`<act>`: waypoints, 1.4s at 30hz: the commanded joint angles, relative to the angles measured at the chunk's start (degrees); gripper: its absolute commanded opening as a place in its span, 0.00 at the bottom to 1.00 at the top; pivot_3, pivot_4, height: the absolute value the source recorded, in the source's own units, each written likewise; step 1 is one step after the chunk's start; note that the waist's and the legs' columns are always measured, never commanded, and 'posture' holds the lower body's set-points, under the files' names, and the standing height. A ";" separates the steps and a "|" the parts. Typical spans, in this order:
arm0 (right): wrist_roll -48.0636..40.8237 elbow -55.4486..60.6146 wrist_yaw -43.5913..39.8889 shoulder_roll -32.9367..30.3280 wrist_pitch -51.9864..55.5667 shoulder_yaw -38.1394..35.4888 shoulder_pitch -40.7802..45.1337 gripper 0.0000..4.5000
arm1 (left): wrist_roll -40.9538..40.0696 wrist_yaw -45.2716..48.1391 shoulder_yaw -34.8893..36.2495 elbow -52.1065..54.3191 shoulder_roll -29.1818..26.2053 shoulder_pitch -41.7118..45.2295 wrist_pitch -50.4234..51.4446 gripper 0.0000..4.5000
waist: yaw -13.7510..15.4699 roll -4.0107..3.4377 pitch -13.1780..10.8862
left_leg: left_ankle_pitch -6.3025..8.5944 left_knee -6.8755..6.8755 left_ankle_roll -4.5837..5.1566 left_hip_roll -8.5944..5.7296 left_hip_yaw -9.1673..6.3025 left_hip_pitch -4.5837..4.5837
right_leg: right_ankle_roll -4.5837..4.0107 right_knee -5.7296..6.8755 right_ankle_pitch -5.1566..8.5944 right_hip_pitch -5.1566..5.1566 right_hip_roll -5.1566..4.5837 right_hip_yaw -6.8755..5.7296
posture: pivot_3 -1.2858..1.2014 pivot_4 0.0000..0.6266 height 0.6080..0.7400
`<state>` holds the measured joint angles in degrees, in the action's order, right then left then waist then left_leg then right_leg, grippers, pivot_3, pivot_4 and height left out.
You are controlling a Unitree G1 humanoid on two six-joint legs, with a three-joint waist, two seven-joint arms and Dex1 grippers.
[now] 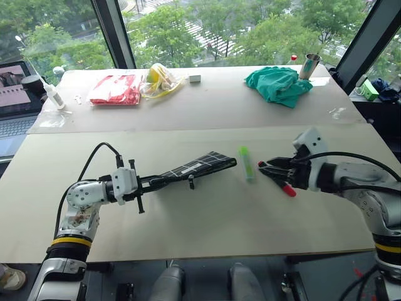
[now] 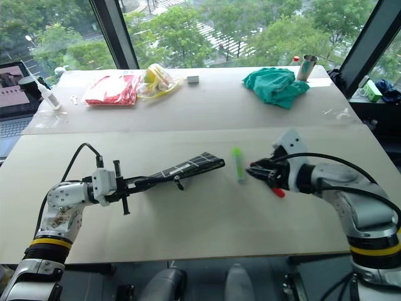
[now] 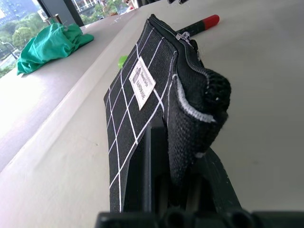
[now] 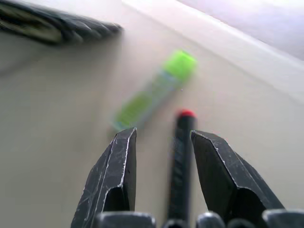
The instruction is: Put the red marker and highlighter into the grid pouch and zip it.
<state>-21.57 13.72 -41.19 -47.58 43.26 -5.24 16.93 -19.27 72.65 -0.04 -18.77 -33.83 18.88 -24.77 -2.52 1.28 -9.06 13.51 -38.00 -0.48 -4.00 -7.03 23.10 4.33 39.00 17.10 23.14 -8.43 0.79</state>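
My left gripper point(image 1: 170, 178) is shut on one end of the grid pouch point(image 1: 202, 164), a black pouch with white lines and a small white label point(image 3: 142, 83). It holds the pouch out level over the table, and the zipper point(image 3: 187, 40) runs along the pouch's near edge. The light-green highlighter point(image 1: 246, 162) lies on the table just past the pouch's free end. Beside it lies the red marker point(image 1: 288, 189), its black barrel passing under my right gripper point(image 4: 164, 135). That gripper is open, with a gap on each side of the barrel.
Across the far part of the table lie a red plastic bag point(image 1: 114, 89), a yellow bag point(image 1: 161, 80), a small white box point(image 1: 195, 78), a green cloth point(image 1: 279, 84) and a metal cup point(image 1: 311, 64). A white bottle point(image 1: 53, 95) and a laptop point(image 1: 12, 94) sit at far left.
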 commanded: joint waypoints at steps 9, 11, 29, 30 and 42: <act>2.73 -4.79 0.92 1.66 -4.60 -1.27 0.21 0.46 | -0.78 0.65 0.60 -0.19 0.29 1.84 -0.09 0.00 | 0.26 0.00 0.00 | 0.00 -0.01 0.00 -0.01 -0.03 0.01 | 0.00 -0.05 0.00 -0.04 -0.01 0.05 | 0.52 0.24 1.00; 1.83 -5.05 0.39 1.60 -3.73 -1.89 0.47 0.46 | -0.79 0.54 0.74 -0.18 0.31 1.38 -0.09 0.00 | 0.24 0.00 0.00 | 0.00 -0.01 0.00 -0.01 -0.03 0.01 | 0.00 -0.06 0.00 -0.04 -0.01 0.04 | 0.52 0.24 1.00; 12.18 -15.55 0.04 2.35 -6.66 9.66 1.83 0.34 | -0.80 -0.28 1.06 0.59 0.24 0.65 0.22 0.00 | 0.02 0.01 0.00 | 0.00 0.00 0.00 0.01 -0.09 -0.32 | 0.00 -0.11 0.00 -0.39 0.00 0.01 | 0.52 0.24 1.00; 12.43 -16.12 0.14 2.46 -6.75 9.64 2.07 0.28 | -0.80 -0.37 1.07 0.75 0.20 0.53 0.23 0.00 | 0.05 0.01 0.01 | 0.01 0.00 0.01 0.01 -0.10 -0.41 | 0.00 -0.15 0.00 -0.51 0.01 -0.01 | 0.52 0.24 1.00; 7.86 -11.20 -2.90 1.15 -3.90 4.34 6.58 0.11 | -0.58 -0.85 1.05 1.22 0.18 0.17 0.26 0.00 | 0.40 0.03 0.02 | 0.08 0.07 0.12 0.02 -0.30 -0.69 | 0.02 -0.43 0.01 -0.88 0.01 0.00 | 0.52 0.24 1.00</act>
<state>-12.72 0.35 -43.82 -45.29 38.82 1.68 21.43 -19.26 72.28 0.09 -18.81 -33.42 19.03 -24.60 -2.12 1.31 -9.04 13.58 -37.92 -0.36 -3.98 -7.32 22.43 4.34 38.56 17.11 22.29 -8.42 0.80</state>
